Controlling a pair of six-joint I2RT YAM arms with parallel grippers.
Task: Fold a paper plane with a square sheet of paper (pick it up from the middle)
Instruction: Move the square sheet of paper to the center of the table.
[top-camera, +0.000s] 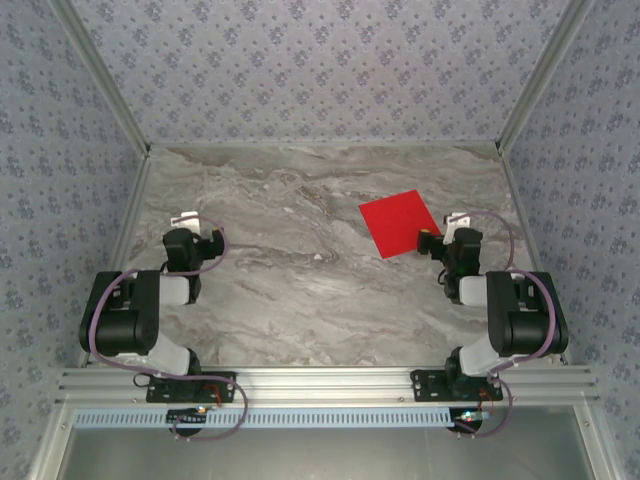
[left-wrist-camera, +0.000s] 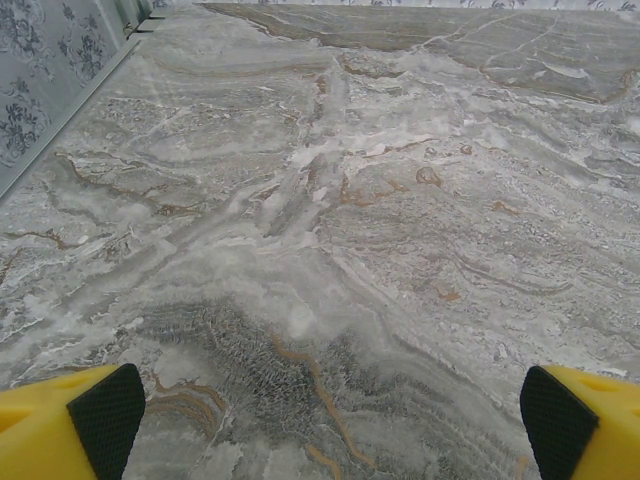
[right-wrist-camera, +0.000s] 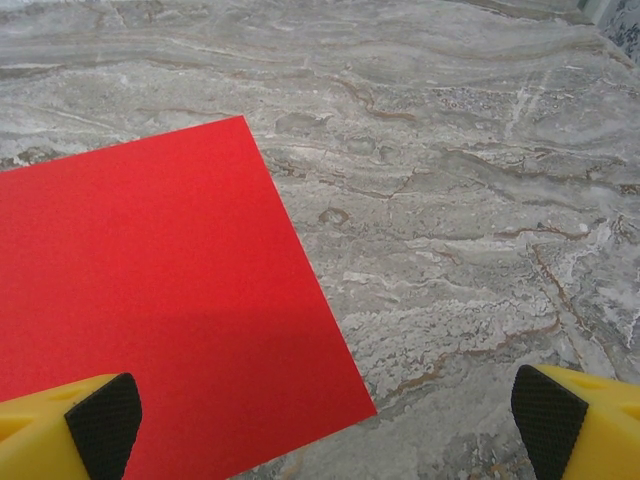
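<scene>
The square sheet of paper (top-camera: 402, 222) is seen lying flat and unfolded on the marble table (top-camera: 300, 290), toward 2 o'clock from the table's middle, turned so that its corners point outward like a diamond. No crease is seen on it. In the right wrist view the red sheet (right-wrist-camera: 160, 300) is spread from the middle toward 9 o'clock, with one corner pointing to 5 o'clock.

The right gripper (top-camera: 437, 241) is placed just beside the sheet's 4 o'clock corner, its fingers spread wide apart with nothing held between them. In its own camera the right gripper (right-wrist-camera: 320, 425) is shown with one black pad (right-wrist-camera: 105, 420) over the red paper at 7 o'clock and the other over bare marble at 5 o'clock; the pad does not touch the paper.

The left gripper (top-camera: 196, 226) is found well apart from the sheet, toward 9 o'clock on the table. Its fingers are likewise held wide apart, and in the left wrist view the left gripper (left-wrist-camera: 330, 425) is seen above bare grey marble.

The table is enclosed by walls (top-camera: 300, 70) covered in a blue-grey floral pattern, and an aluminium rail (top-camera: 320, 380) is fixed along the 6 o'clock edge, where both arm bases are bolted.
</scene>
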